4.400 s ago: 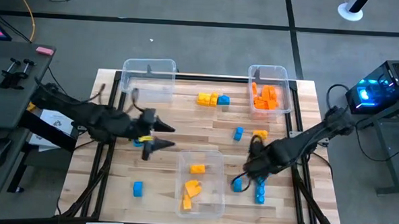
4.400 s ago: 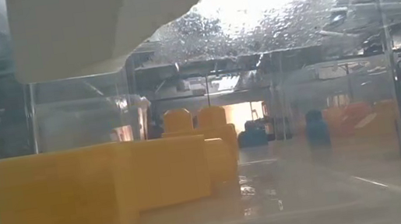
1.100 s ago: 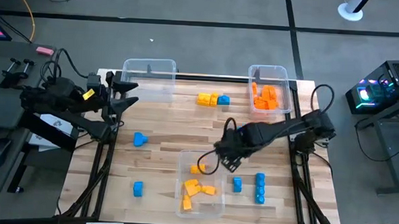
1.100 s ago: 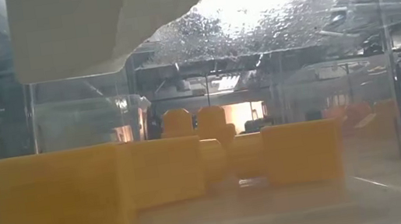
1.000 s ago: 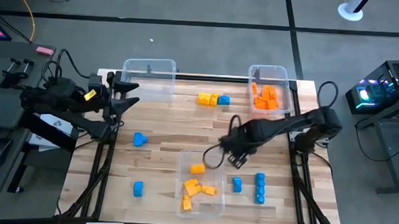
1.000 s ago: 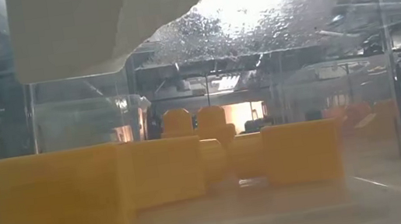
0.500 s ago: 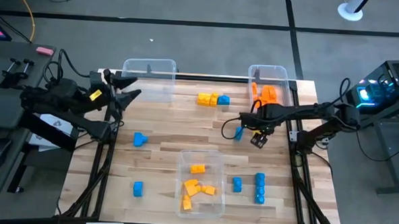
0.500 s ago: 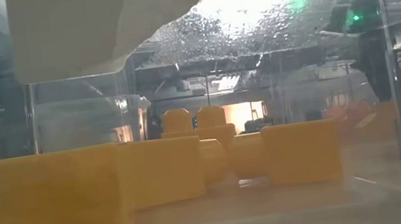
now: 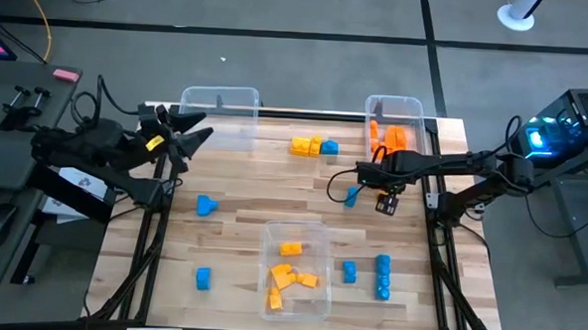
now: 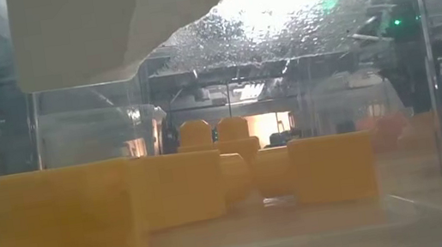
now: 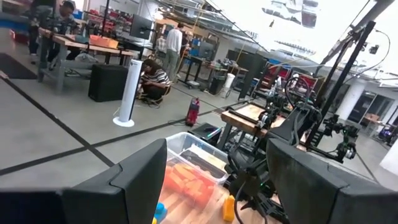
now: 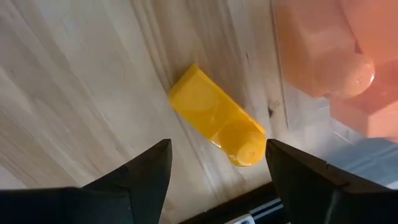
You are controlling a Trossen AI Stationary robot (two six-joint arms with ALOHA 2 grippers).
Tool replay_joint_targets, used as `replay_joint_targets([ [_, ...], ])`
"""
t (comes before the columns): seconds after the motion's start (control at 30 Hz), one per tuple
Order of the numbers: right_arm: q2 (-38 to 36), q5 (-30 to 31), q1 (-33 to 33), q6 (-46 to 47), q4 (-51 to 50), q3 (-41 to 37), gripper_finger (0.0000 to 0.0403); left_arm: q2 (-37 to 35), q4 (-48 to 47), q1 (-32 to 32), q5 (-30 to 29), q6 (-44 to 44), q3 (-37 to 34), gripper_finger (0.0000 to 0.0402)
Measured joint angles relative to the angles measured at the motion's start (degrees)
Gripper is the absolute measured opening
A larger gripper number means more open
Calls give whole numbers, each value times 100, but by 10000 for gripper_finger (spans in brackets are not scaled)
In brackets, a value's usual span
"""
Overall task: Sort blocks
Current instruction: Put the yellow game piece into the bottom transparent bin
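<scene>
My right gripper (image 9: 387, 202) points down, open, near the table's right edge. Straight under it a small yellow block (image 12: 214, 117) lies flat on the wood, and the fingers stand either side of it without touching. My left gripper (image 9: 198, 127) waits open and level, high over the far left corner. A blue block (image 9: 351, 195) lies just left of the right gripper. Loose blue blocks (image 9: 206, 205) (image 9: 383, 276) lie on the table. Yellow-orange blocks (image 9: 289, 276) lie in the middle bin, and the low view shows them up close (image 10: 70, 222).
A clear bin (image 9: 398, 110) with orange blocks (image 12: 329, 56) stands at the far right, close to my right gripper. Another clear bin (image 9: 220, 112) stands at the far left. A row of yellow-orange and blue blocks (image 9: 313, 146) lies near the far edge. People work in the room beyond.
My right gripper has gone from beside the middle bin toward the far edge, beside the orange bin. It has come down, rolled about its wrist and stopped over the yellow block. My left gripper has turned, risen and moved back toward the far left corner.
</scene>
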Motion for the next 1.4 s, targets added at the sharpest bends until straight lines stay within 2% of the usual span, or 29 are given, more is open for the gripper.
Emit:
replay_joint_targets([
  [0.23, 7, -141, 243, 612, -221, 47, 256, 55, 4, -2, 1, -8, 0, 261],
  [0.5, -114, 149, 465, 1959, -809, 1057, 256, -8, 4, -2, 173, 136, 0, 261],
  [0.67, -180, 259, 722, 3465, -1194, 1545, 256, -140, -19, -2, 605, 148, 0, 261],
  [0.77, -290, 296, 1157, 4589, -822, 1508, 254, -260, -100, -6, 980, 149, -2, 261],
  [0.87, -280, 420, 1606, 5796, -886, 1280, 242, -386, -220, -7, 1297, 153, -2, 261],
  [0.97, -287, 700, 1976, 7023, -945, 974, 213, -529, -376, -7, 1540, 157, -2, 261],
  [1.03, -287, 779, 2111, 7602, -990, 758, 179, -604, -450, -9, 1596, 146, -2, 261],
  [1.23, -287, 1449, 2167, 8871, -978, 188, 22, -774, -481, -9, 1581, 145, -2, 261],
  [1.4, -289, 1870, 2006, 9553, -920, -226, 13, -782, -451, -9, 1524, 139, -2, 261],
])
